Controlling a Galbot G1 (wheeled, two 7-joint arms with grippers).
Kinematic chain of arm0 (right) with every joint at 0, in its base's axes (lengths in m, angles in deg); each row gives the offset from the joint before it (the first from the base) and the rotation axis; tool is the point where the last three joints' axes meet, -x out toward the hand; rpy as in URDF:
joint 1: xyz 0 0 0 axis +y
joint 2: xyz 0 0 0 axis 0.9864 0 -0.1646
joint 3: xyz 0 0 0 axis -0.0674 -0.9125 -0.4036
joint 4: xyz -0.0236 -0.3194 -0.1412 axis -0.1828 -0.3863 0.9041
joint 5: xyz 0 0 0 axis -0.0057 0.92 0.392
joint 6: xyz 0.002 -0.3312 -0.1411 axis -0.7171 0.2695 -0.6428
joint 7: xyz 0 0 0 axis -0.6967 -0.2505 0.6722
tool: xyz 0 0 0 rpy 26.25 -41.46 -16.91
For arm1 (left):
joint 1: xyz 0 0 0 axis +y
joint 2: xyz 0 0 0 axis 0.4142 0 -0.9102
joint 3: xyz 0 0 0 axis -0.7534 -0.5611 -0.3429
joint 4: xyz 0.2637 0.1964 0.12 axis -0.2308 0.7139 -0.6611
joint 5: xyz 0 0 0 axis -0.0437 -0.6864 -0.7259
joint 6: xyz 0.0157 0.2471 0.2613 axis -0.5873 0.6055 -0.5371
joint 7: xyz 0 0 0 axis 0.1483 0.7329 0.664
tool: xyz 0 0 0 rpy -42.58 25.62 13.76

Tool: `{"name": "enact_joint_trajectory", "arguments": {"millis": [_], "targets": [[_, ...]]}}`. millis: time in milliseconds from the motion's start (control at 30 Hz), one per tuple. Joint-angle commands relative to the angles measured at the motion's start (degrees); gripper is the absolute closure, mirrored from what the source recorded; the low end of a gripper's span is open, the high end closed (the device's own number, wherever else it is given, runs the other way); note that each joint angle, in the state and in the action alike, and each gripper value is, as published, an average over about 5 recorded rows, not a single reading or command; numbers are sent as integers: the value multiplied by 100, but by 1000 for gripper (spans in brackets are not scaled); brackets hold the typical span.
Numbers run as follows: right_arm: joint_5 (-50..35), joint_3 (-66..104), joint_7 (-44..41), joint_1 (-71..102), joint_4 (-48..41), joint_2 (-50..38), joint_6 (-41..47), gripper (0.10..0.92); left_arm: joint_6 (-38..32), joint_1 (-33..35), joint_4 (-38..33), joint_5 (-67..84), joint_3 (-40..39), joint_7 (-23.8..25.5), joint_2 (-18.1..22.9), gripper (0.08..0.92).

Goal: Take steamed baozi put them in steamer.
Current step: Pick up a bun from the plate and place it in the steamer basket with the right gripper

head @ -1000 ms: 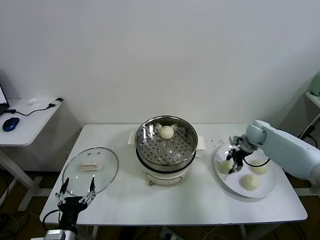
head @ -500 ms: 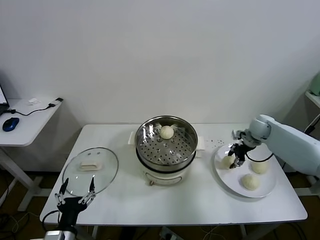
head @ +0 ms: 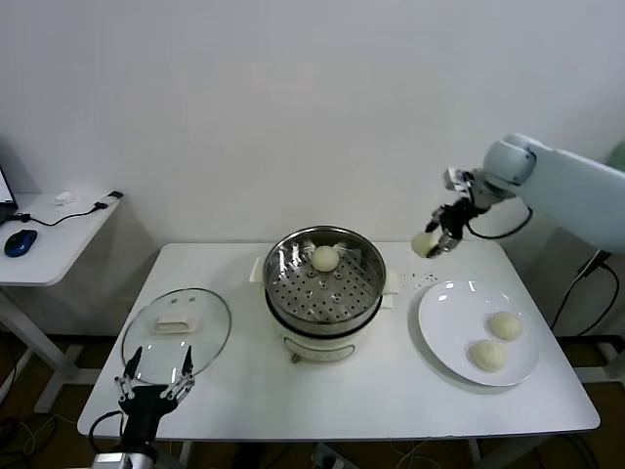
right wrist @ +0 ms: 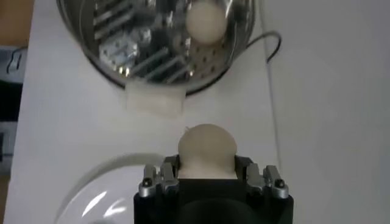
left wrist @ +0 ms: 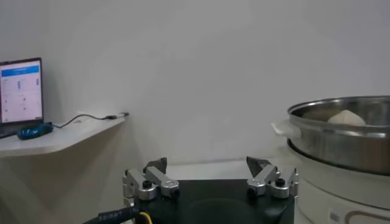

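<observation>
My right gripper (head: 435,239) is shut on a cream-white baozi (head: 423,244) and holds it in the air between the white plate (head: 444,327) and the steamer (head: 324,283). In the right wrist view the baozi (right wrist: 206,150) sits between the fingers (right wrist: 251,173). One baozi (head: 325,258) lies on the perforated tray at the back of the steamer (right wrist: 122,45); it also shows in the right wrist view (right wrist: 206,22). Two baozi (head: 506,325) (head: 488,355) remain on the plate. My left gripper (head: 154,381) is open and idle at the table's front left.
The round glass lid (head: 177,332) lies on the table at the left, just behind my left gripper. A side desk (head: 49,234) with a mouse and cables stands at the far left. The steamer's rim (left wrist: 341,131) rises beside my left gripper (left wrist: 210,176).
My right gripper has lifted one baozi off the plate and moved up and toward the steamer. The plate now holds two. The left arm has barely moved.
</observation>
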Motion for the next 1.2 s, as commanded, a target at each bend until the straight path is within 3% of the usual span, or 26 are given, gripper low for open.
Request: {"name": "enact_joint_trajectory", "arguments": {"millis": [33, 467, 1200], "targets": [[-1251, -554, 288, -818, -14, 1588, 359, 423, 34, 46, -128, -83, -75, 13, -28, 177], [-1454, -673, 961, 143, -115, 2736, 632, 417, -24, 44, -5, -95, -101, -32, -61, 177], [-1206, -930, 1241, 928, -249, 2751, 842, 414, -60, 30, 106, -34, -33, -60, -126, 177]]}}
